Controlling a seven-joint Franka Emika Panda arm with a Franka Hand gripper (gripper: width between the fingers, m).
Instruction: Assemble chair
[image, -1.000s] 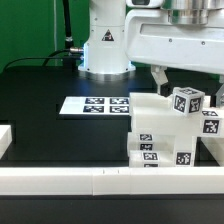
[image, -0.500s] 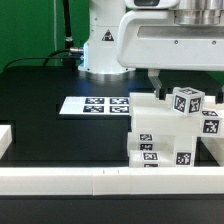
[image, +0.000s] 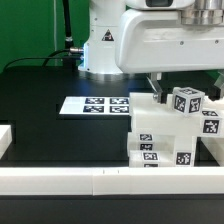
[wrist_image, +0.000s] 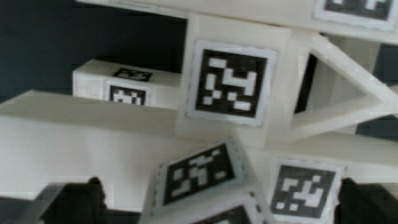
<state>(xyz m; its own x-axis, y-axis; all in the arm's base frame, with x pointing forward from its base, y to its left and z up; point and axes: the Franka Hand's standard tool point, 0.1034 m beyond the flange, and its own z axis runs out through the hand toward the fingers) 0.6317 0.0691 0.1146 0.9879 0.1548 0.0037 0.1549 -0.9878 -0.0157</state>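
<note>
The white chair parts (image: 160, 132) stand stacked at the exterior view's right, behind the front rail, with black-and-white tags on their faces. A tilted tagged block (image: 187, 101) sits on top of the stack. My gripper (image: 186, 84) hangs right above that block, one dark finger (image: 157, 82) showing beside it. In the wrist view the gripper (wrist_image: 222, 205) is open, its dark fingertips (wrist_image: 71, 205) set wide on either side of tagged pieces (wrist_image: 205, 172). A tagged upright (wrist_image: 235, 80) and slanted ribs (wrist_image: 338, 90) lie beyond them.
The marker board (image: 95, 105) lies flat on the black table, to the exterior view's left of the stack. A long plain white rail (image: 100, 181) runs along the front, with a short piece (image: 5, 138) at the left edge. The robot base (image: 105, 45) stands behind.
The gripper has turned in place over the stack. The chair parts have not moved.
</note>
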